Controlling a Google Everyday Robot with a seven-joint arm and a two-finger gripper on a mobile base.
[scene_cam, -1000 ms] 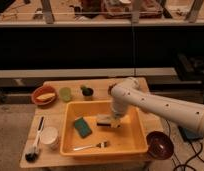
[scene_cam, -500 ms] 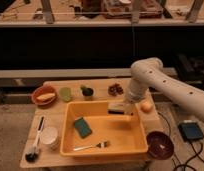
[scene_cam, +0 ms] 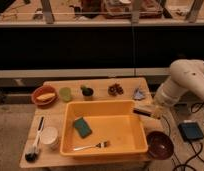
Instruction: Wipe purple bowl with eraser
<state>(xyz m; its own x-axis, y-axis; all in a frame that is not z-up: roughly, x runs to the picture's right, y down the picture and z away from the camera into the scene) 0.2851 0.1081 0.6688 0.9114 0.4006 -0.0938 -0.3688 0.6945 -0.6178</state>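
Note:
The purple bowl sits low at the right, just past the front right corner of the wooden table. The eraser, a small dark block with a tan face, hangs over the right rim of the yellow tub, above and to the left of the bowl. My gripper is shut on it at the end of the white arm, which reaches in from the right.
The tub holds a green sponge and a fork. An orange bowl, green cup, dark cup and brown item line the table's back. A white cup and brush lie left. A dark device is on the floor.
The gripper lifted the eraser out of the tub and carried it right, over the tub's right rim toward the purple bowl. The arm swung right with it.

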